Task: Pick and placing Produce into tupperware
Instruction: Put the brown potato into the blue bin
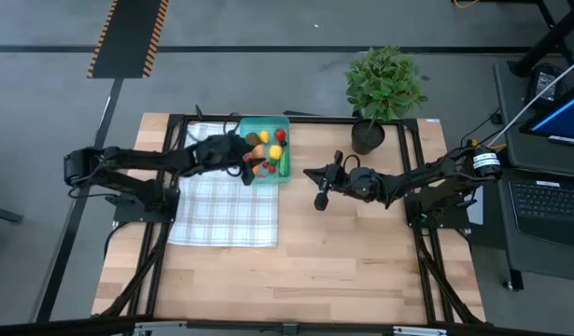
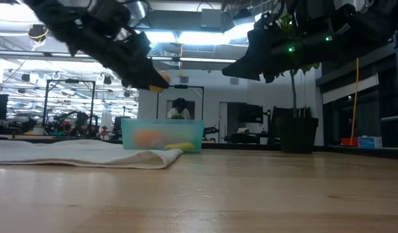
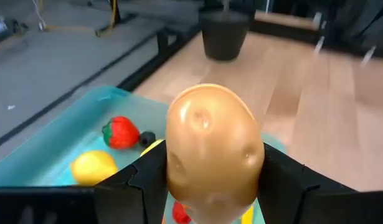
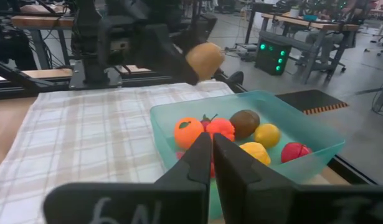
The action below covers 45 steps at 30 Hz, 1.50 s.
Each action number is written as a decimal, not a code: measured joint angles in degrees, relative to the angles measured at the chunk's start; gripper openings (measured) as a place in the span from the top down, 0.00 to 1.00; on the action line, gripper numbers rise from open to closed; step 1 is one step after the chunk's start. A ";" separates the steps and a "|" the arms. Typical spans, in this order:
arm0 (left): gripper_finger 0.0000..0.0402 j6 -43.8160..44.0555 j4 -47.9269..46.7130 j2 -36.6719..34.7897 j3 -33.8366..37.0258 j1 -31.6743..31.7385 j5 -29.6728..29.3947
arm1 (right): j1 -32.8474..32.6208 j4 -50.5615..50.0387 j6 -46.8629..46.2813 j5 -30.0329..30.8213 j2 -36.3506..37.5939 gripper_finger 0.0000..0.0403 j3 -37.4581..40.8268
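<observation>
The teal tupperware (image 1: 283, 123) stands at the far right corner of a white checked cloth (image 1: 226, 213). Inside lie several produce pieces: an orange (image 4: 188, 132), a strawberry (image 3: 121, 132), a lemon (image 3: 93, 167), a brown piece (image 4: 244, 122) and a red one (image 4: 294, 151). My left gripper (image 1: 246, 161) hangs over the tupperware's left side, shut on a tan potato (image 3: 213, 149). My right gripper (image 4: 212, 142) is shut with nothing in it, held above the bare wood just right of the tupperware and pointing at it. My left gripper pinches the potato by its two opposite sides (image 3: 174, 171) between its two fingers (image 3: 144, 183). The fingers come from the table's left, slanting down. The potato (image 4: 205, 59) sticks out past the fingertips and hangs clear above the tupperware.
A potted green plant (image 1: 385, 86) stands at the table's far edge, right of the tupperware. Black frame rails (image 1: 413, 140) run along the table's sides. Bare wood (image 1: 343, 271) stretches toward the near edge. A laptop (image 1: 548, 201) sits off the table's right.
</observation>
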State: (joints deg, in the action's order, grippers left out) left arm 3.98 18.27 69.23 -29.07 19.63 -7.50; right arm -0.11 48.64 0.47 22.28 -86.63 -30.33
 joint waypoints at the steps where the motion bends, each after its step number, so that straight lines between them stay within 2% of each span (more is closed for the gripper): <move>1: 0.54 -0.41 -2.81 0.66 -1.67 0.59 0.79 | -0.01 -0.02 0.00 0.00 0.00 0.95 0.00; 9: 0.54 -1.59 -23.49 5.53 -13.61 4.22 7.58 | -0.05 -0.44 0.04 -0.02 0.00 0.95 0.00; 14: 0.54 -3.05 -32.97 8.79 -18.63 4.54 7.79 | -0.05 -0.50 0.37 -0.02 0.00 0.95 0.00; 34: 0.54 -4.64 -33.22 10.45 -19.92 4.65 7.85 | -0.05 -1.02 1.31 -0.04 0.00 0.95 0.00; 45: 0.54 -4.74 -29.60 18.92 -19.90 5.57 7.82 | -0.07 -1.70 1.31 -0.02 0.00 0.95 0.00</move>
State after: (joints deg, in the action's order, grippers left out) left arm -0.75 -11.33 88.15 -48.97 25.19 0.32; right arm -0.19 46.94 1.78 22.26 -86.63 -30.33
